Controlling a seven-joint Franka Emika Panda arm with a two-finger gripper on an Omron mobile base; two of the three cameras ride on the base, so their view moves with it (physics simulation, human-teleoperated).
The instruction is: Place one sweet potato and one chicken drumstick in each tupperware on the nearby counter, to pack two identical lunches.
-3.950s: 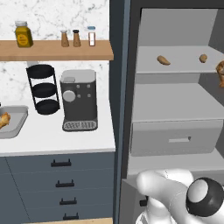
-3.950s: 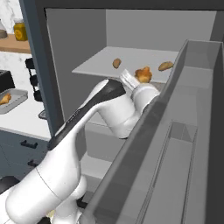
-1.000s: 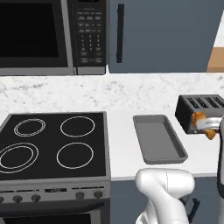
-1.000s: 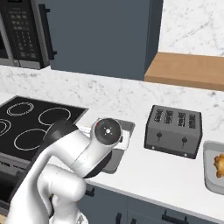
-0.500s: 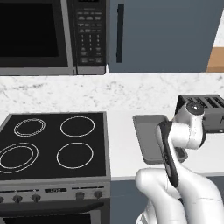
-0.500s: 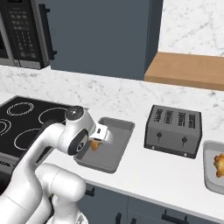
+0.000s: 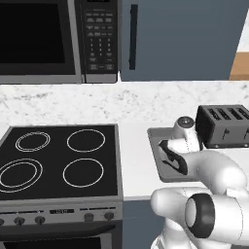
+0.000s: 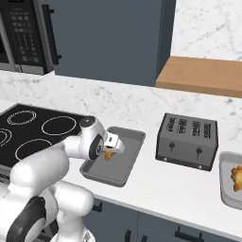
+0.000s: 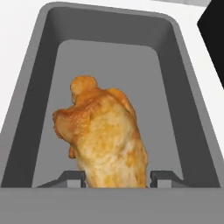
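My gripper [image 8: 110, 151] is shut on a golden-orange chicken drumstick [image 8: 108, 155], holding it low inside a grey tupperware [image 8: 124, 176] on the white counter [image 8: 160, 189], left of the toaster. In the hand view the drumstick [image 9: 107, 140] stands between my two fingertips [image 9: 72, 177], with the tupperware floor and rim [image 9: 26, 87] around it; nothing else lies in this tupperware. In the left base view my arm covers most of the tupperware [image 7: 154, 141]. A second tupperware [image 8: 228, 196] at the far right holds another drumstick [image 8: 236, 175]. The sweet potato is out of view.
A ridged grey toaster [image 8: 186, 140] stands between the two containers. A black stovetop [image 7: 58, 160] lies to the left, a microwave [image 7: 44, 39] and dark cabinets hang above, and a wooden shelf [image 8: 203, 75] sits over the toaster.
Since four seconds ago the base has driven from the fridge to this counter. In the last second the gripper swung from near the toaster down into the tupperware, still carrying the drumstick.
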